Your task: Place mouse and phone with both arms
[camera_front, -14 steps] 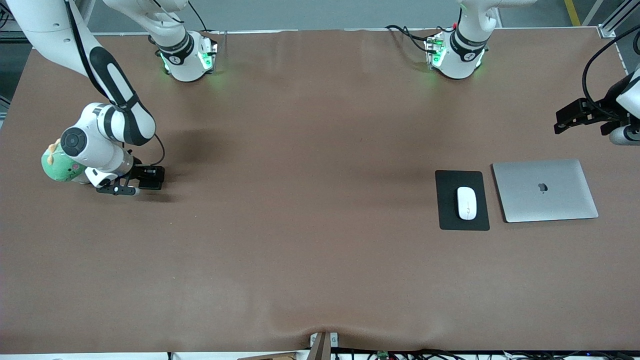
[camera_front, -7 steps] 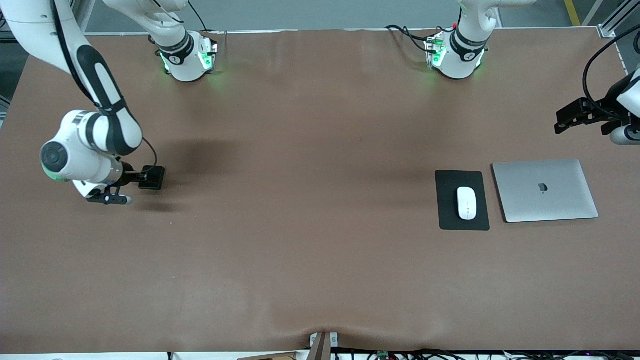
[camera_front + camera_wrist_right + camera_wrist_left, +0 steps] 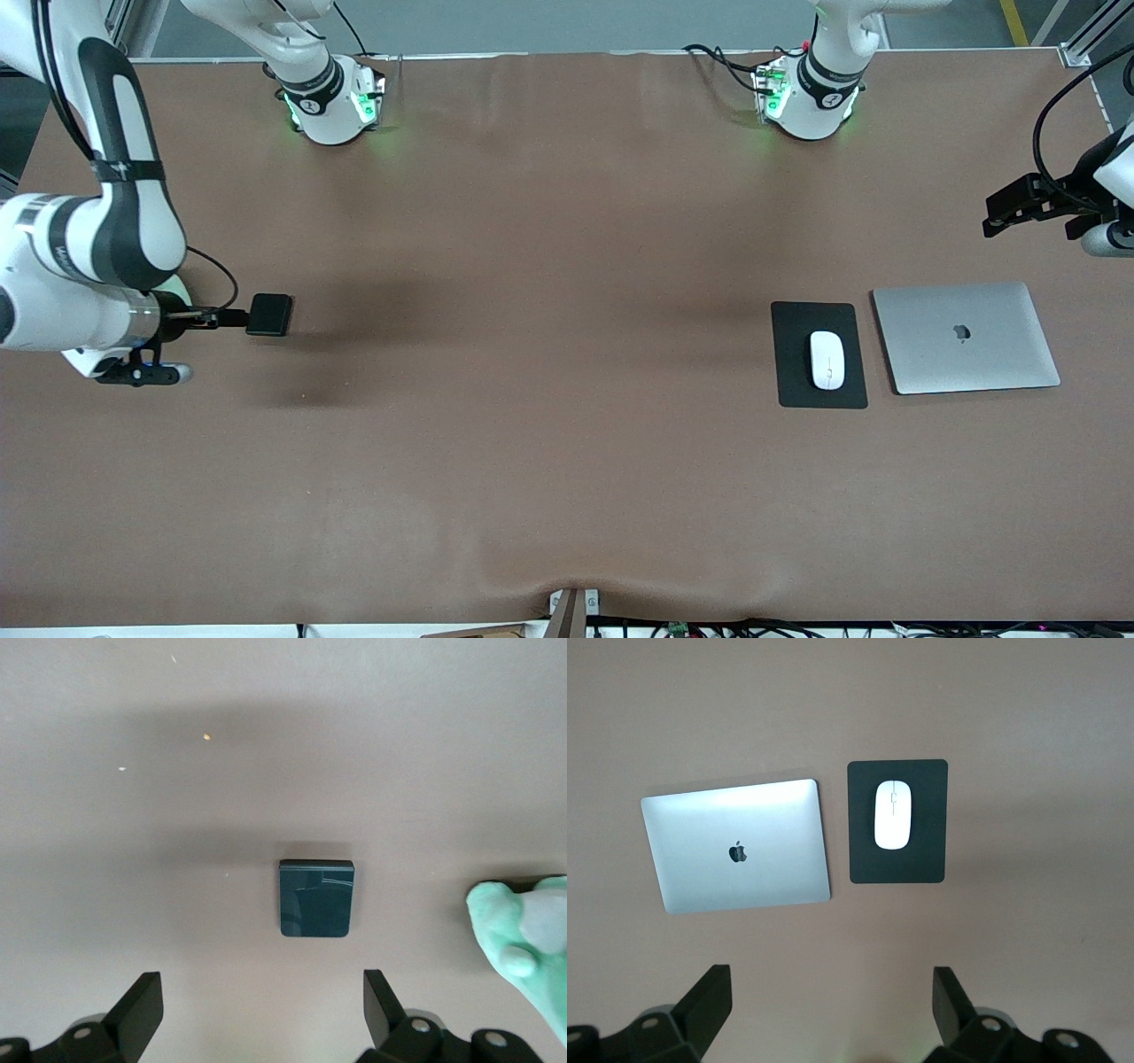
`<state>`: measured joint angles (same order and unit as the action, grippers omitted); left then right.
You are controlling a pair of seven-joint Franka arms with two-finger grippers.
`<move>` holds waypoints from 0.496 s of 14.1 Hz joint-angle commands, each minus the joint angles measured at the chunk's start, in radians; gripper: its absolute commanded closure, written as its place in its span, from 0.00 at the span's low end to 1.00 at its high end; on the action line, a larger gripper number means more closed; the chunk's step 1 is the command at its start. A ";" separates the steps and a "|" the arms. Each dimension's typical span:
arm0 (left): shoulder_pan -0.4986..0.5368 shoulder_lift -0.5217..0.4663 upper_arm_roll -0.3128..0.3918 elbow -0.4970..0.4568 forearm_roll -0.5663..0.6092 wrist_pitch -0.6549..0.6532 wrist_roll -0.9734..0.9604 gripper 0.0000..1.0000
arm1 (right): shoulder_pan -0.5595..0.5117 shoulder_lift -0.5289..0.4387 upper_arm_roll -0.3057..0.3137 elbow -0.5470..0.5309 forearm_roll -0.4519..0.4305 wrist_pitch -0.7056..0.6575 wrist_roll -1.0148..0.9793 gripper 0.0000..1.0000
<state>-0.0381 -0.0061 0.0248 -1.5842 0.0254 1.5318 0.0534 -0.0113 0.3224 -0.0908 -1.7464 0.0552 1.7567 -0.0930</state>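
Now right end effector (image 3: 257, 1010) risen off phone (image 3: 269, 315), fingers wide; left end effector (image 3: 828, 1010) wide, waiting; mouse (image 3: 827, 360) unmoved.

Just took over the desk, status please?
Both grippers open, empty: right gripper up above the phone, left gripper waiting above the laptop. Mouse on pad. Nothing blocking.

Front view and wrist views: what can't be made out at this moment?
- Green toy: cut by the right wrist view's edge; in the front view the right arm nearly hides it.
- Right pincer, open by the phone: front view, its wrist covers most of it.
- Left pincer, open over the table's end: front view's edge cuts its arm.
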 commanded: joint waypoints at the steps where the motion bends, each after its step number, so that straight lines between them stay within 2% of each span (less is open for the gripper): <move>1: 0.007 -0.011 -0.005 0.001 0.007 0.004 0.006 0.00 | 0.005 -0.049 0.008 0.074 -0.006 -0.081 0.002 0.00; 4: 0.007 -0.011 -0.005 0.001 0.007 0.004 0.008 0.00 | 0.019 -0.068 0.020 0.204 0.008 -0.217 -0.104 0.00; 7: 0.006 -0.011 -0.005 0.001 0.007 0.005 0.008 0.00 | 0.021 -0.066 0.037 0.318 0.011 -0.287 -0.122 0.00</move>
<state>-0.0381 -0.0061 0.0248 -1.5834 0.0254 1.5318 0.0534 0.0085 0.2437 -0.0655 -1.5067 0.0577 1.5207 -0.1879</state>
